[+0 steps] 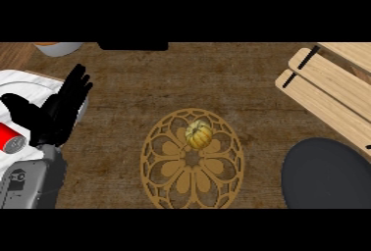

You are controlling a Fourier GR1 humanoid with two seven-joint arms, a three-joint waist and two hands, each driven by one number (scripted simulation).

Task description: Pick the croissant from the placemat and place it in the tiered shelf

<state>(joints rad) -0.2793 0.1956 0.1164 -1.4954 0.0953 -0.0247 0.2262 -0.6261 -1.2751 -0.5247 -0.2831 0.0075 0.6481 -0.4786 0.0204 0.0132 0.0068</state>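
Note:
A small golden croissant (199,135) lies on the upper half of an oval, tan, cut-out flower placemat (192,188) in the middle of the wooden counter. The light wooden tiered shelf (334,86) with black brackets stands at the upper right, well apart from the croissant. My left hand (54,115) shows at the left edge, black, fingers straight and pointing up, holding nothing; it rests far left of the placemat. My right hand does not show.
A dark round plate (326,174) lies at the lower right, below the shelf. A white slab (25,86) sits under my left hand, with a red cylinder (9,139) beside it. A pale cup (58,48) and a black object (134,46) stand along the far edge.

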